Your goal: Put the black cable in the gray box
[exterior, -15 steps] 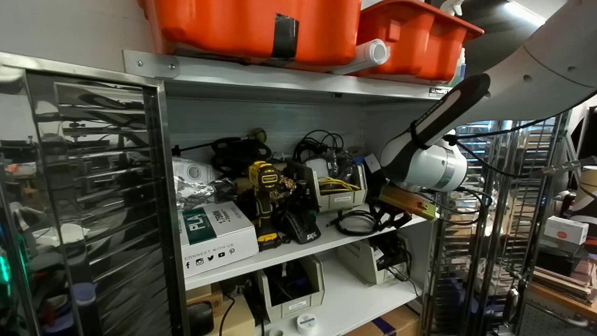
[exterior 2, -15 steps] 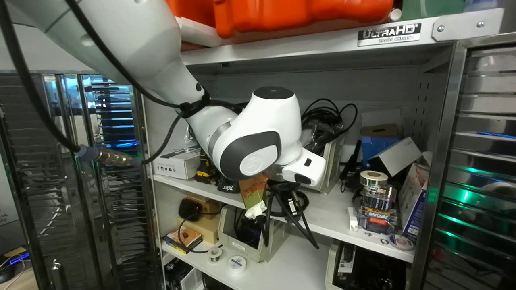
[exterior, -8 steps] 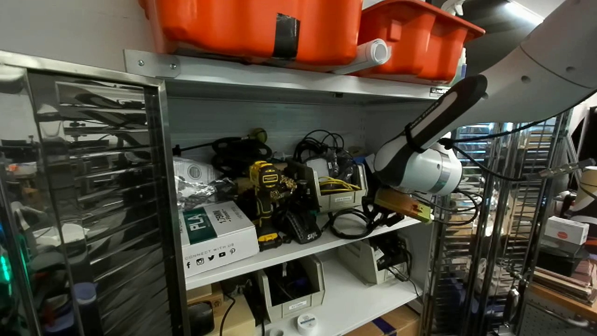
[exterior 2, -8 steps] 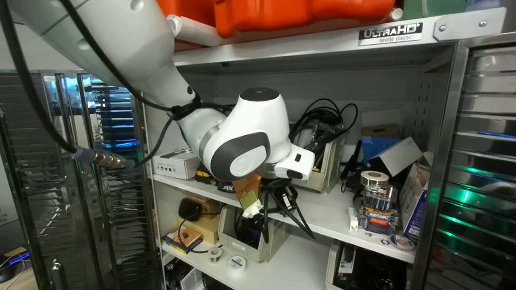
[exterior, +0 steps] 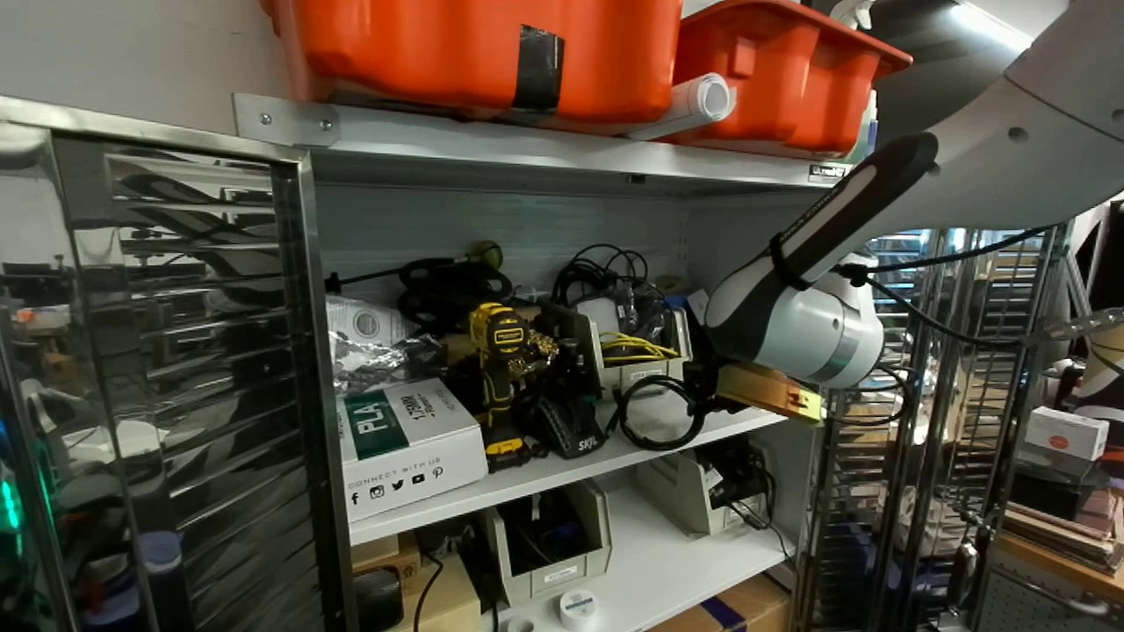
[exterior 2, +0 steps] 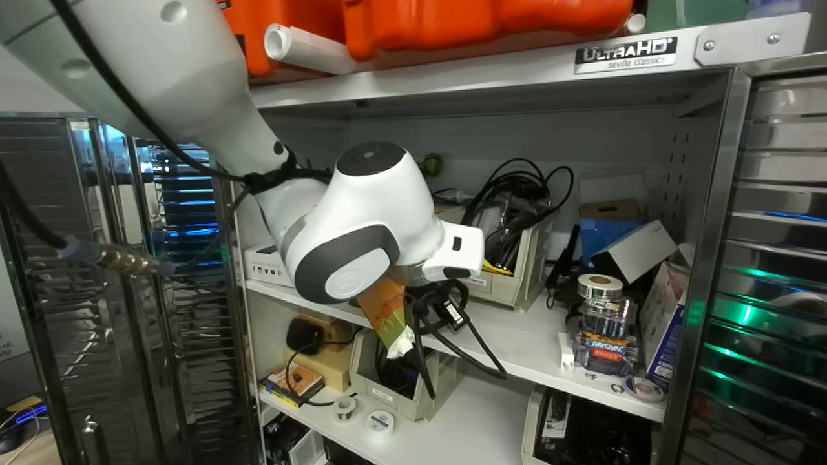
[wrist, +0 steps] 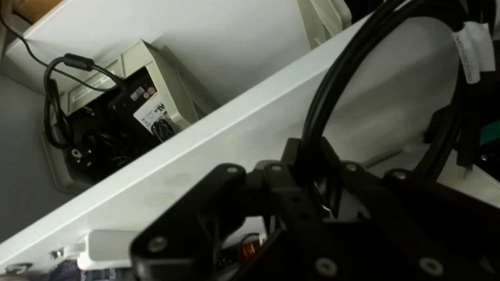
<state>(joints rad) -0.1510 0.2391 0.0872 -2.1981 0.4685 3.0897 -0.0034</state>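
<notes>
The black cable (exterior: 659,445) is coiled in a loop that hangs from my gripper (exterior: 701,399) just in front of the upper shelf. In the wrist view my gripper (wrist: 310,156) is shut on the cable (wrist: 340,82), which rises between the fingertips with a white tag on it. In an exterior view loose cable ends (exterior 2: 475,365) hang below the gripper. Several gray boxes are in view. One with yellow cables (exterior: 645,377) is on the upper shelf. Another (exterior: 558,575) is on the lower shelf. A third, with power adapters (wrist: 172,74), stands at the lower shelf's side.
The upper shelf edge (wrist: 218,125) runs below the gripper. A yellow drill (exterior: 499,338) and a white PLA box (exterior: 417,456) are on the upper shelf. Batteries and tape (exterior 2: 604,323) stand at its opposite end. Metal cabinet doors (exterior: 193,377) stand open at the sides.
The arm has moved only a little, carrying the cable. The cable loop has gone from lying nearly flat on the shelf to hanging more upright from the gripper.
</notes>
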